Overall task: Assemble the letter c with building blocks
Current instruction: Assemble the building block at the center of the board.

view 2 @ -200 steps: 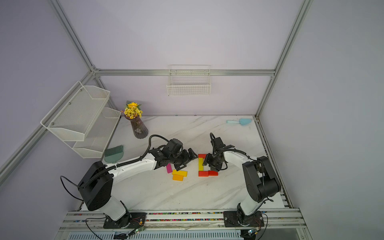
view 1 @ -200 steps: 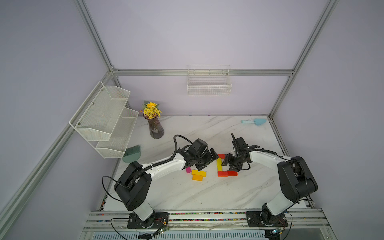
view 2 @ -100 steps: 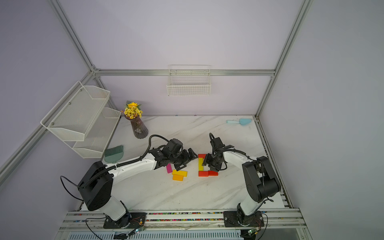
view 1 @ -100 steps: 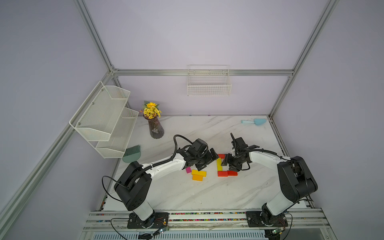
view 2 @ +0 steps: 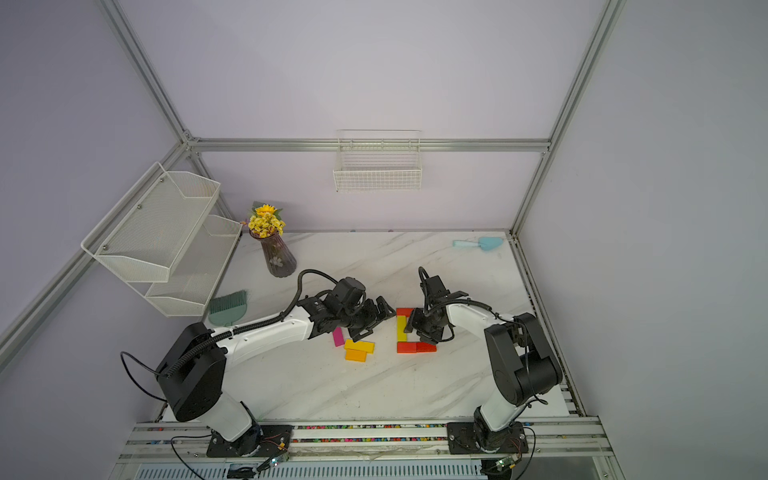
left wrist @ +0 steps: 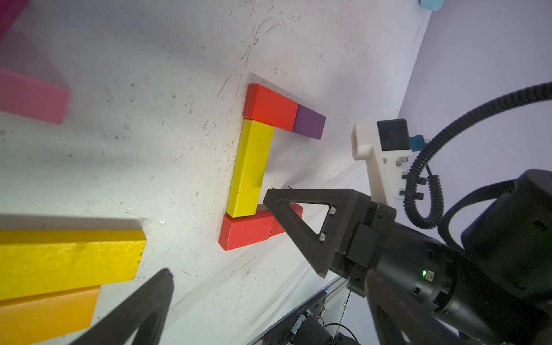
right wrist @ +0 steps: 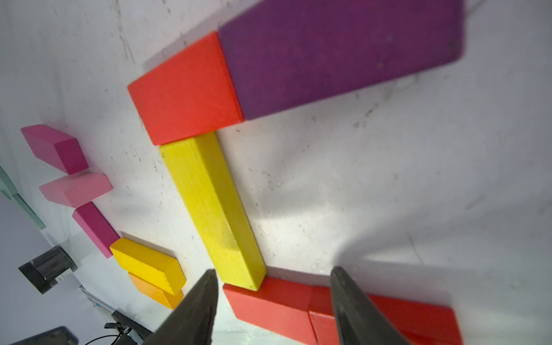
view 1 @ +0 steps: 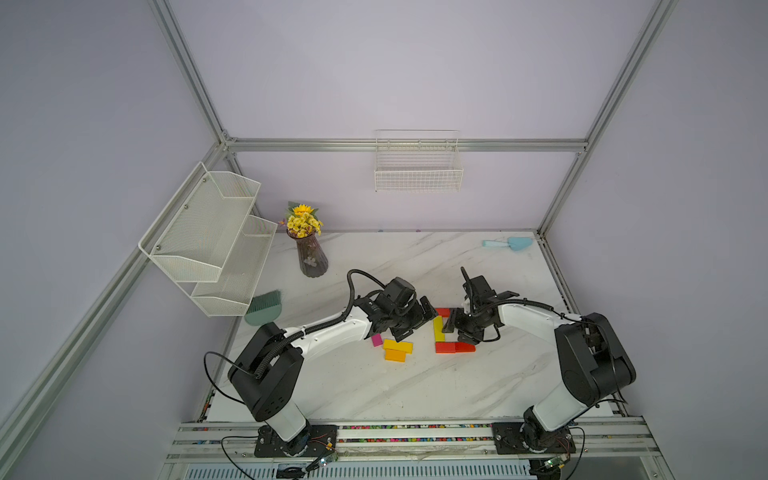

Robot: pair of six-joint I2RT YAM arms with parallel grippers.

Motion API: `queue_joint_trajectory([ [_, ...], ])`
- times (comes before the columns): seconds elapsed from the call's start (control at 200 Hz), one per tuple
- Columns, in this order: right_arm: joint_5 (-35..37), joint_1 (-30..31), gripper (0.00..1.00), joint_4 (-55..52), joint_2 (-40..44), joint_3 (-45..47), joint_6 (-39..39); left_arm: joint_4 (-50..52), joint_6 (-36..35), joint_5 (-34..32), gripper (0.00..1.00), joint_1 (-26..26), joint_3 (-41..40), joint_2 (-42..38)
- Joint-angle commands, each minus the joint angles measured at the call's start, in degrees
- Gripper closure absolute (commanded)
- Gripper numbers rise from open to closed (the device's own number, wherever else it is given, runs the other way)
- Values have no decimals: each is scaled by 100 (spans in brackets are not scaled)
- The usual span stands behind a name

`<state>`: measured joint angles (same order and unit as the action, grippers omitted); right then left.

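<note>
Hovering half spread, our right gripper (right wrist: 273, 270) pinches nothing that we can see. Between its fingertips lie the near end of the yellow block (right wrist: 209, 203) and the red block (right wrist: 268, 304) butted against it. A second red block (right wrist: 424, 319) runs on past the jaws. At the yellow's far end, another red block (right wrist: 185, 89) and the purple block (right wrist: 337, 53) close the letter. We judge the C laid and this the final check. Next calls for a clean lift away, nudging nothing. Our left gripper (view 1: 417, 320), jaws wide and empty, hangs beside the spare blocks (view 1: 397, 349).
</note>
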<state>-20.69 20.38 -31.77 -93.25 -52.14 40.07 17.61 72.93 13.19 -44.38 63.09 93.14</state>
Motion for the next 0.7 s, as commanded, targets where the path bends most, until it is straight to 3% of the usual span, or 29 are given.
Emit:
queue_joint_trajectory([
  [0.0,-1,31,38,83,180,77,96,-99,46,-16,0,17,5,-182],
  [0.335,140,27,35,-15,431,-129,227,-59,29,-9,0,13,51,-191],
  [0.695,423,-404,31,-255,1022,198,246,-15,2,28,0,17,65,-182],
])
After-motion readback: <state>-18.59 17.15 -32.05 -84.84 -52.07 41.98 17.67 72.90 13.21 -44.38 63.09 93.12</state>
